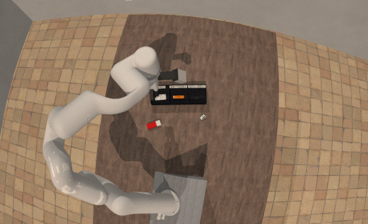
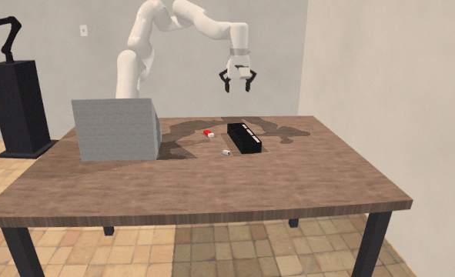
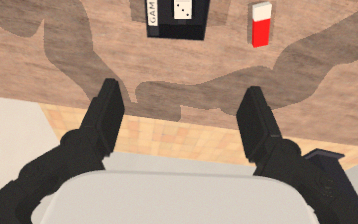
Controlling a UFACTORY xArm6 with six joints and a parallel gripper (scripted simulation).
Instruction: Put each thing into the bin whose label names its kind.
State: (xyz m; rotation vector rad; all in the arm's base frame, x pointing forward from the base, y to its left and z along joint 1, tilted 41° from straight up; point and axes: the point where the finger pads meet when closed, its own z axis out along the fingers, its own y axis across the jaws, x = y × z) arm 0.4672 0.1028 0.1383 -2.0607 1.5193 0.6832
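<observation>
I have the claw [image 2: 237, 88] high above the far end of the bins [image 2: 244, 139], fingers spread wide with nothing between them. A domino [image 3: 182, 8] lies in the bin whose label begins GAM. An orange thing [image 1: 178, 97], perhaps a battery, lies in the middle bin. On the counter [image 2: 212, 181], a red and white eraser [image 1: 154, 124] lies near the bins, and a small white thing [image 1: 203, 117] rests apart, too small for me to name.

Smooth white jointed arm [image 2: 196, 23], black-fingered end effector [image 2: 237, 86]
</observation>
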